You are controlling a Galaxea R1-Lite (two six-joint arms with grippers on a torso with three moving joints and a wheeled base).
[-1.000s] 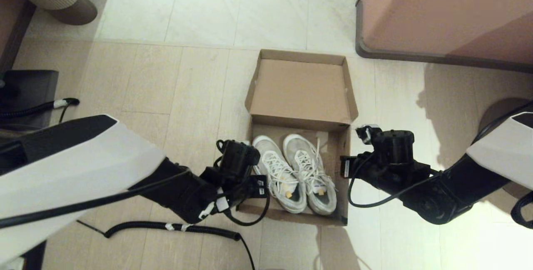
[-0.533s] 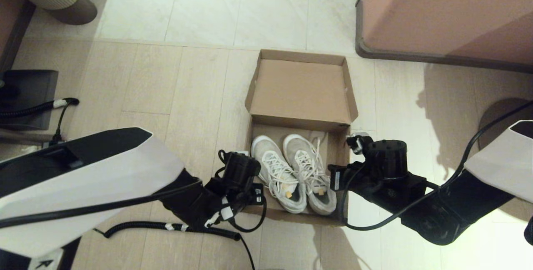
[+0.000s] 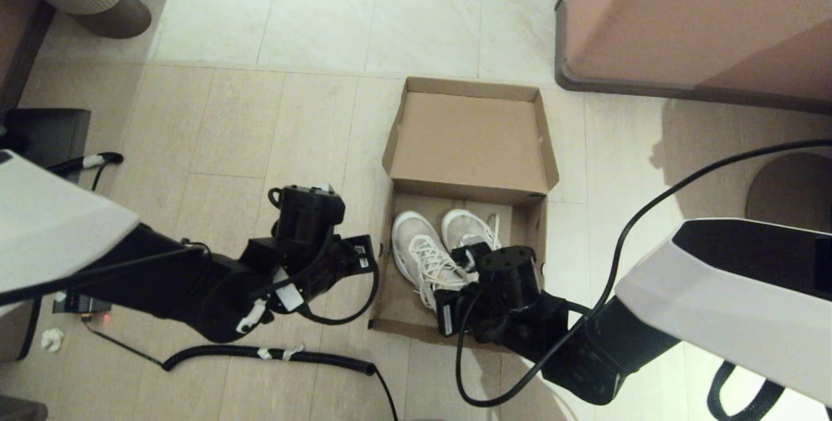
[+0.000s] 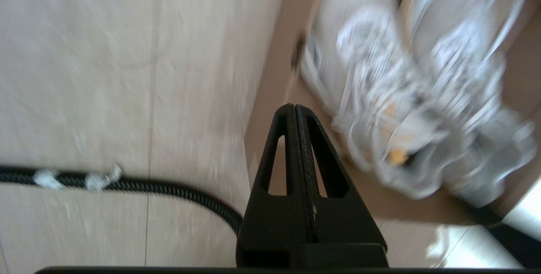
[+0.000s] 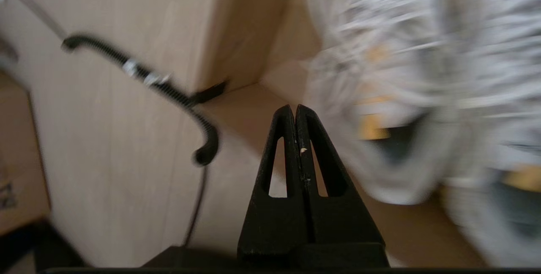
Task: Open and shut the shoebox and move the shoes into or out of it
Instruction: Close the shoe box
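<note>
The brown shoebox [image 3: 389, 281] lies open on the floor, its flap lid [image 3: 471, 138] laid back on the far side. The two white sneakers [image 3: 422, 252] sit side by side inside it, toes toward the lid. My right wrist [image 3: 507, 278] hangs over the box's near half and hides the right sneaker's heel. The right gripper [image 5: 294, 107] is shut and empty, above the box floor beside a sneaker's [image 5: 393, 96] heel. My left gripper [image 4: 294, 107] is shut and empty too, just outside the box's left wall [image 4: 270, 75], with the sneakers [image 4: 393, 96] beyond.
A large pinkish-brown cabinet [image 3: 702, 18] stands at the back right. A black coiled cable [image 3: 273, 356] runs across the floor in front of the box. A round ribbed base [image 3: 110, 12] is at the back left, a dark block [image 3: 45, 141] at the left.
My right arm has swung left from beside the box to over its near half, covering the right sneaker's heel. My left arm has drawn back left, off the box's edge.
</note>
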